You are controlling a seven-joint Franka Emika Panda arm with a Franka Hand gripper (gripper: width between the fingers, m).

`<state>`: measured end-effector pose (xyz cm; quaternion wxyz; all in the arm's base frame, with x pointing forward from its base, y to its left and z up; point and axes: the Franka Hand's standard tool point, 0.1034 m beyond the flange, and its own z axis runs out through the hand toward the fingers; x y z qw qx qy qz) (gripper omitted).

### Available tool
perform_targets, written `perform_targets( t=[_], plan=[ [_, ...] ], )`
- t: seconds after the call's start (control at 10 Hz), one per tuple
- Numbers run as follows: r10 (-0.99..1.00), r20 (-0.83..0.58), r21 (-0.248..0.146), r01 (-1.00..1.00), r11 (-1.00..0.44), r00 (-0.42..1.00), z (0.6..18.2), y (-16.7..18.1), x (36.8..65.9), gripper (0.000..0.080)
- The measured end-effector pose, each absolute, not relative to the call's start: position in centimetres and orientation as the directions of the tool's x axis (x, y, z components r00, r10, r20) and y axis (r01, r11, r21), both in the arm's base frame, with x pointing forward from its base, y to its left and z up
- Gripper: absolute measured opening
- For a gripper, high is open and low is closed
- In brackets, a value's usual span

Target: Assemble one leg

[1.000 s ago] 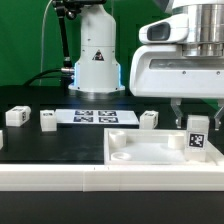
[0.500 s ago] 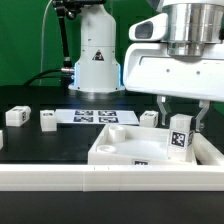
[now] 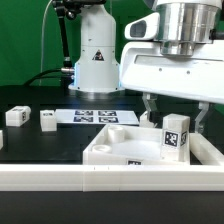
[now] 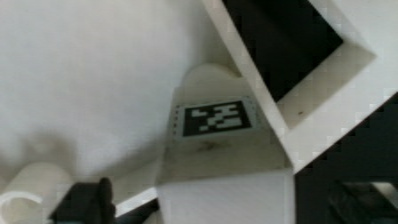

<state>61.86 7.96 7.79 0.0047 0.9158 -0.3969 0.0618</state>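
A: How much room is there along the edges of the counter?

B: The near edge is crowded. The big flat white tabletop [image 3: 150, 152] lies right against it, toward the exterior view's right near corner, and a separate white frame piece runs out of the picture on that side. The black surface [image 3: 45, 150] toward the exterior view's left is open, apart from three small white blocks [image 3: 16, 116] and [image 3: 47, 120] that sit well apart from the tabletop. Farther back, the marker board [image 3: 97, 117] lies flat in front of the white robot base [image 3: 96, 60], near the far edge.

A: And the arm?

B: It comes in from above on the exterior view's right, wrist pointing straight down, its wide white hand hanging over the tabletop. The gripper [image 3: 175, 118] is low over the tabletop's right part.

A: What are the jaws doing?

B: They stand a block's width apart, letting go of the leg [image 3: 175, 137], one finger [image 3: 150, 106] on each side of it.

A: Where is the leg, exactly?

B: Upright between the fingers, tag facing the exterior camera, over the tabletop's recessed face. Whether its lower end touches the tabletop, I cannot tell. In the wrist view the leg [image 4: 222, 150] fills the middle, tag showing, with the tabletop [image 4: 89, 70] white behind it.
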Motion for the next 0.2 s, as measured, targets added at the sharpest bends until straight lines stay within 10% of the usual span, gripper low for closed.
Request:
perform_targets(
  t=[0.2],
  plan=[
    [-0.726,0.117,-0.04,-0.728,-0.685,0.677,7.79,7.96,61.86,0.0646]
  ],
)
